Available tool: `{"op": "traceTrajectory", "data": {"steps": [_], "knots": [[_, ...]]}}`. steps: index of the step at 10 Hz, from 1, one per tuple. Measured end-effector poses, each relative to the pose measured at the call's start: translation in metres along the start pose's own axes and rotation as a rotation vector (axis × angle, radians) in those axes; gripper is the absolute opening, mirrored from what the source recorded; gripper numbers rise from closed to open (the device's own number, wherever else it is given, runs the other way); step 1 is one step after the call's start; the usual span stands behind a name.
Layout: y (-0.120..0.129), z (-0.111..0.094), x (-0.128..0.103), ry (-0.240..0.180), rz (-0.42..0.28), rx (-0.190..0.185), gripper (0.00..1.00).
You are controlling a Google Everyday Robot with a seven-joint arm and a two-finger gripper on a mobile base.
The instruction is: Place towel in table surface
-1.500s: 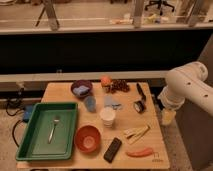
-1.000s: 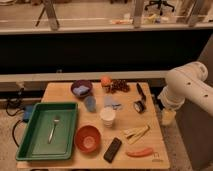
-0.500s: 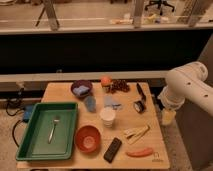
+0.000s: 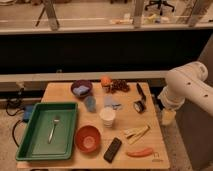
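Near the middle of the light tan wooden table surface [image 4: 61, 93], the small pale blue fabric towel [image 4: 112, 103] lies flat, just behind the white paper cup [image 4: 107, 116]. Off the table's right edge, the gripper [image 4: 168, 116] hangs with jaws released, holding nothing.

Bulky white robot arm [image 4: 189, 85] at the right, elbow bent high, forearm angled downward, pale two-finger pincer [image 4: 168, 118] hanging below it, fingers spread, empty.

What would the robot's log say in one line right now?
end effector: open, empty, right of table surface | towel: lying on table surface, next to white cup, untouched
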Motion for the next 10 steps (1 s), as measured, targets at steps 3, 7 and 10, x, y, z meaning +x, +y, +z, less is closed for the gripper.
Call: {"op": "traceTrajectory", "data": {"steps": [3,7,10], "knots": [[-0.01,-0.002,-0.034,-0.004,-0.066,0.011,0.8],[-0.017,-0.002,-0.05,-0.007,-0.1,0.021,0.8],[-0.023,0.001,-0.075,-0.02,-0.135,0.024,0.8]]}}
